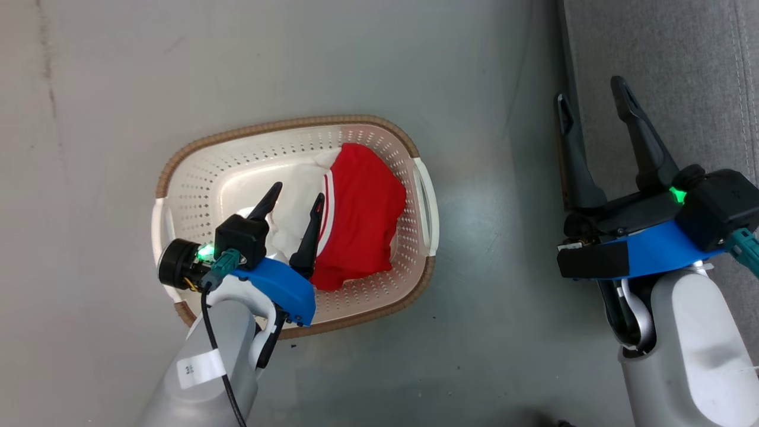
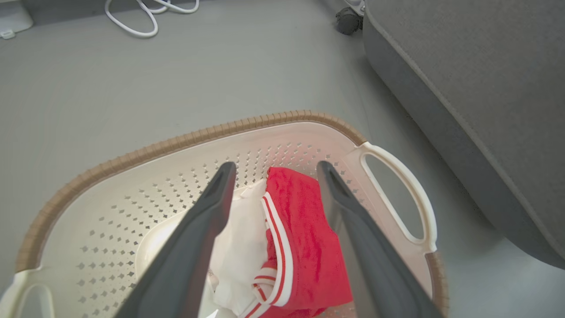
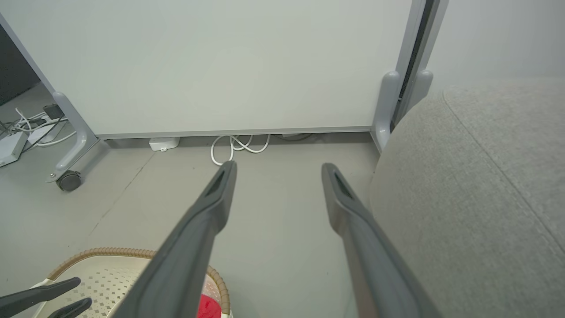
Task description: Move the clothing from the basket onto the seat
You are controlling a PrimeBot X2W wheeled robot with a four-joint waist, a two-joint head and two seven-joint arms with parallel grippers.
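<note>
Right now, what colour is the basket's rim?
Brown, woven-looking basket rim; best in left wrist view.

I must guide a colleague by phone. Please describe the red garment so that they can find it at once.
Beside the grey seat stands a cream basket with a brown rim. In its half nearer the seat lies the red garment. Bright red cloth with white stripes sets it apart from the white fabric beside it.

The clothing (image 1: 362, 219) lies in the right half of the basket (image 1: 284, 124), which stands on the floor (image 1: 296, 59), with the seat (image 1: 670, 59) to its right.
</note>
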